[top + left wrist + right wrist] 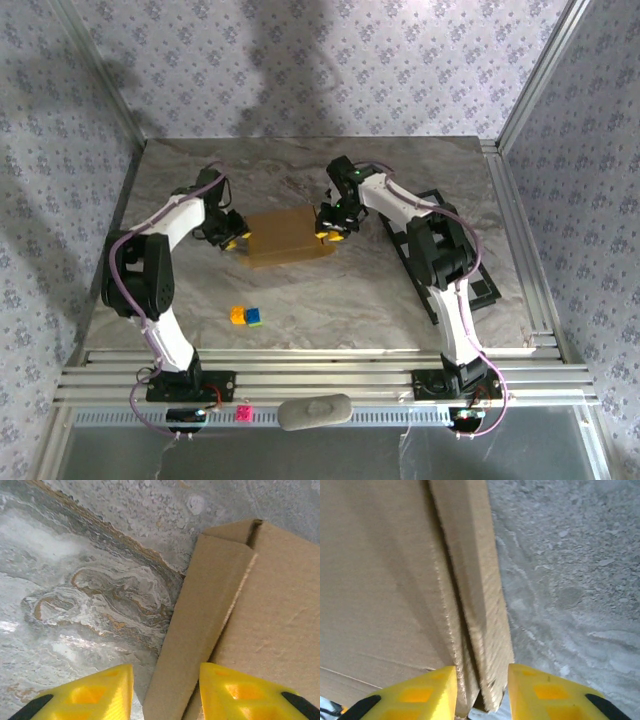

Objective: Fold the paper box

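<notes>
The left arm's yellow fingers [100, 696] stand apart astride a slanting side flap of the plain tan-brown cardboard paper box [280, 615]. The finger at the lower right of the left wrist view touches the flap, while a sliver of the grey marbled desk [75, 580] shows beside the other, so nothing is clamped. The right arm's yellow fingers [420, 697] press from both sides on the box's doubled side wall, gripping it. In the top view the paper box [290, 237] lies at the centre of the desk as a shallow rectangular block between the 2 arms. 2 small toy blocks [246, 316], 1 yellow and 1 blue-green, sit touching each other toward the lower left, well apart from the box. A black frame [492, 288] lies at the right.
</notes>
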You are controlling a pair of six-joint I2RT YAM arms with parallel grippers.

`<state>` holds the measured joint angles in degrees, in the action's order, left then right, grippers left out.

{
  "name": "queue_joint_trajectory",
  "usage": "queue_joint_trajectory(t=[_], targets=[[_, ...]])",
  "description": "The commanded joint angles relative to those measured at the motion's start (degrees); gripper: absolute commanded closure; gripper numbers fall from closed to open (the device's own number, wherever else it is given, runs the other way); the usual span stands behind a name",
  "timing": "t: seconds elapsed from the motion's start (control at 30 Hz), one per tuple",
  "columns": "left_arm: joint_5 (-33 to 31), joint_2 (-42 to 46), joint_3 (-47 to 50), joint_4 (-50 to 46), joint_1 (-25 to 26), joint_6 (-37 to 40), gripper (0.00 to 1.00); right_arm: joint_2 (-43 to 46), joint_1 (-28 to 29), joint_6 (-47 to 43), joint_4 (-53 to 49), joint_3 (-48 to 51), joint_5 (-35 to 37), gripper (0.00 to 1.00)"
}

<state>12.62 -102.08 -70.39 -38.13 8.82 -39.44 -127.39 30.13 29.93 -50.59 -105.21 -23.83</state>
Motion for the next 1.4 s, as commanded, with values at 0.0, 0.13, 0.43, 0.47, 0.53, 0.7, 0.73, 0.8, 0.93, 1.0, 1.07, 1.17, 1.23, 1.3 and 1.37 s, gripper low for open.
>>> queue_joint_trajectory(t=[0.0, 0.13, 0.43, 0.47, 0.53, 0.7, 0.73, 0.8, 0.93, 1.0, 1.07, 1.17, 1.23, 1.3, 1.37], targets=[[0.61, -1.32, 0.95, 1.49, 0.75, 0.77, 0.62, -1.89, 0.25, -1.28, -2.92, -0.28, 2.17, 0.70], [0.31, -0.86, 1.31, 1.66, 1.20, 0.46, 0.63, -2.04, 0.23, -1.69, -2.96, -0.27, 2.94, 0.76], [-3.02, 7.69, 1.12, -2.12, 1.44, -0.31, 0.52, -1.98, 0.32, -2.01, -3.13, -0.16, 3.89, 0.79], [-2.38, 8.11, 1.35, -2.13, 1.46, -0.29, 0.52, -1.98, 0.29, -2.00, -3.26, -0.33, 3.88, 0.79], [-0.86, 8.26, 1.90, -2.18, 1.46, -0.04, 0.52, -1.98, 0.36, -2.04, -3.18, -0.63, 3.71, 0.79], [-1.61, 10.45, 3.67, -4.30, 2.95, -0.37, 0.57, -2.16, 0.32, -2.02, -3.94, -2.17, 3.30, 0.79], [-1.83, 11.79, 4.19, -4.20, 3.49, -0.62, 0.58, -2.07, 0.34, -1.90, -4.00, -2.41, 3.27, 0.79], [-1.65, 13.70, 4.86, -3.69, 5.27, -0.37, 0.58, -1.98, 0.37, -1.75, -4.05, -2.55, 3.05, 0.79], [-2.61, 12.90, 2.89, -8.30, 8.81, 0.67, 0.56, -2.22, 0.34, -1.59, -3.99, -2.64, 2.52, 0.79], [-4.55, 12.91, 2.53, -10.67, 10.35, 0.68, 0.55, -2.39, 0.37, -1.57, -4.08, -2.81, 2.30, 0.79], [-5.08, 13.83, 3.95, -9.84, 11.19, 0.59, 0.55, -2.42, 0.43, -1.58, -4.13, -2.86, 2.29, 0.79], [-5.16, 13.57, 6.90, -7.52, 11.44, 0.57, 0.54, -2.42, 0.41, -1.49, -4.07, -2.81, 2.21, 0.79], [-5.34, 12.72, 8.62, -5.94, 11.48, 0.68, 0.54, -2.51, 0.45, -1.55, -4.08, -2.82, 2.09, 0.79], [-4.51, 12.43, 10.41, -2.66, 11.47, 0.56, 0.53, -2.49, 0.45, -1.62, -4.02, -2.64, 1.93, 0.79], [-3.71, 12.30, 11.88, 0.93, 11.48, 0.30, 0.53, -2.49, 0.44, -1.69, -3.99, -2.48, 1.86, 0.79]])
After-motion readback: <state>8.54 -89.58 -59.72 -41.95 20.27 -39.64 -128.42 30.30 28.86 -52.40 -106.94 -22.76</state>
